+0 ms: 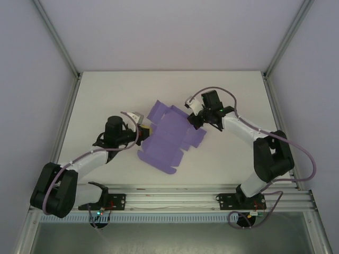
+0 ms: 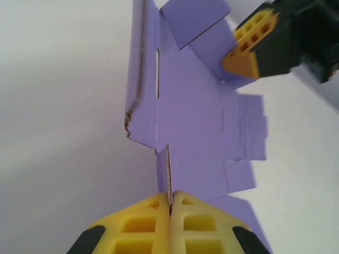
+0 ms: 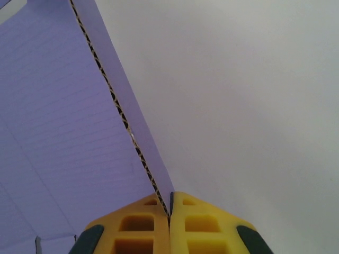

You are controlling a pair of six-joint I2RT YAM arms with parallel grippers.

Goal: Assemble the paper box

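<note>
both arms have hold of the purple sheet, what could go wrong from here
1. Both sets of jaws are shut on thin edges of the paper box, at opposite sides; pulling apart or twisting unevenly could tear the card.
2. Each grip sits at the very tips, so the card may slip out mid-fold.
3. The flap next to the left-held one has a ragged edge and might crease wrongly there.

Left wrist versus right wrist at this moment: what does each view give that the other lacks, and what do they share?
Left wrist: slits and side tabs in the paper box, the left claw shut on its near edge, and the right claw gripping its far side. Right wrist: a close look along the card's corrugated edge. Shared: purple card pinched edge-on between shut yellow fingers, over the white table.
</note>
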